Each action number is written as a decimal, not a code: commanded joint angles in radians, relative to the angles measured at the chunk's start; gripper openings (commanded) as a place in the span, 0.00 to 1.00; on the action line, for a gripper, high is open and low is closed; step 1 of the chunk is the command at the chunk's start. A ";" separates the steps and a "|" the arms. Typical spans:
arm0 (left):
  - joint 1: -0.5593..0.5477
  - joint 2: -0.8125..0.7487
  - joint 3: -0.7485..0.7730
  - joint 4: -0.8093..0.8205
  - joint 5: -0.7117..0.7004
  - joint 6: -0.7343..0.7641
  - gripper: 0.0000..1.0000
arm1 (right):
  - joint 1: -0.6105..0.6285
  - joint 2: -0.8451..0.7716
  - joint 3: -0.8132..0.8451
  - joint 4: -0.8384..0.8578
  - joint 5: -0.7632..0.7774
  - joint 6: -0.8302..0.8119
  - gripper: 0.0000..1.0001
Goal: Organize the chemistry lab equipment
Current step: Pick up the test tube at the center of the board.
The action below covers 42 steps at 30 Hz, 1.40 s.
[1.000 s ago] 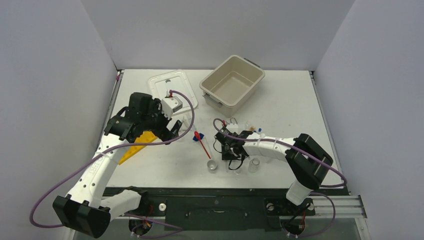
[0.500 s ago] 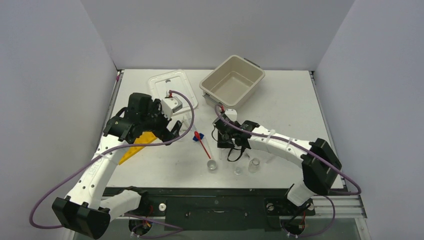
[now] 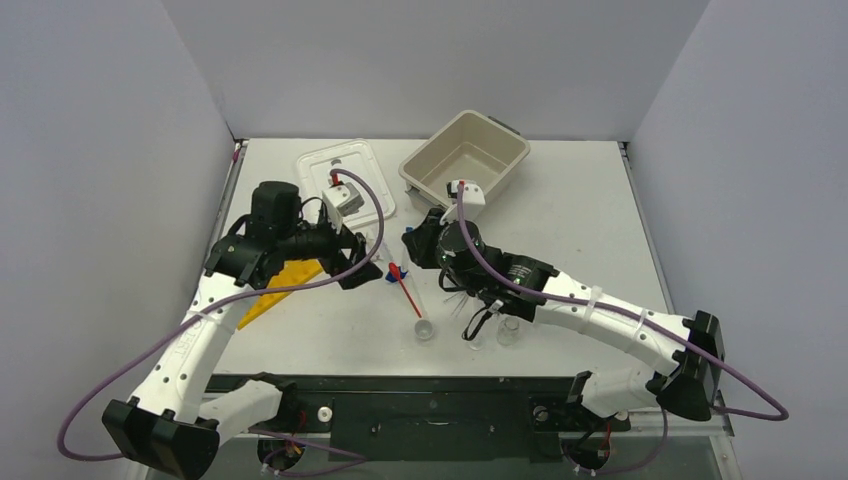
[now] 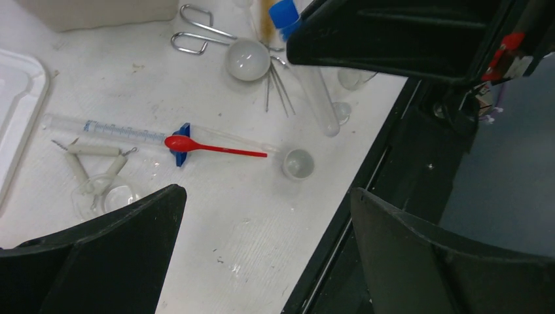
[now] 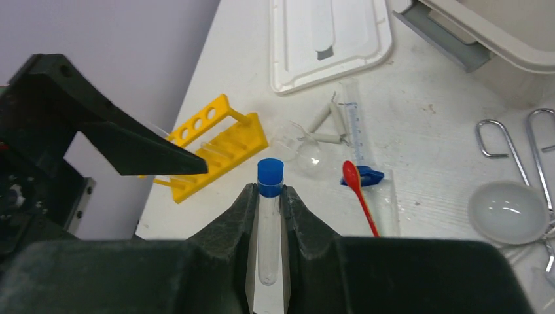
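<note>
Tube (image 5: pixel 268 239) with blue cap (image 5: pixel 269 171) sits clamped in the right gripper (image 5: pixel 269 196), long axis across the fingers (image 5: pixel 241 216), cap up. Rack (image 5: pixel 219 147) lies ahead and to the left, well apart; the left gripper (image 4: pixel 265 196), spread wide and empty, is nearer to it

One yellow rack (image 5: pixel 219 147); one red spoon (image 4: pixel 209 147); one tub (image 3: pixel 465 165); one lid (image 3: pixel 345 165).

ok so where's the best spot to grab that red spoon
Take the red spoon by the middle of its thin handle, coming straight down from above, fingers closing across it. It lies flat on the table, and its bowl sits at the blue foot of the lying cylinder, so that end is crowded; the handle short of the small beaker looks freer.
</note>
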 commanded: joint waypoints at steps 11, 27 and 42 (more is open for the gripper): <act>0.012 -0.043 -0.036 0.176 0.201 -0.134 0.88 | 0.177 0.047 0.075 0.295 0.250 -0.021 0.00; 0.023 -0.053 -0.024 0.116 0.088 0.023 0.02 | 0.183 0.080 0.121 0.252 0.132 -0.055 0.00; 0.020 -0.078 0.007 -0.095 0.000 0.312 0.00 | -0.160 0.125 0.298 -0.149 -0.585 -0.012 0.33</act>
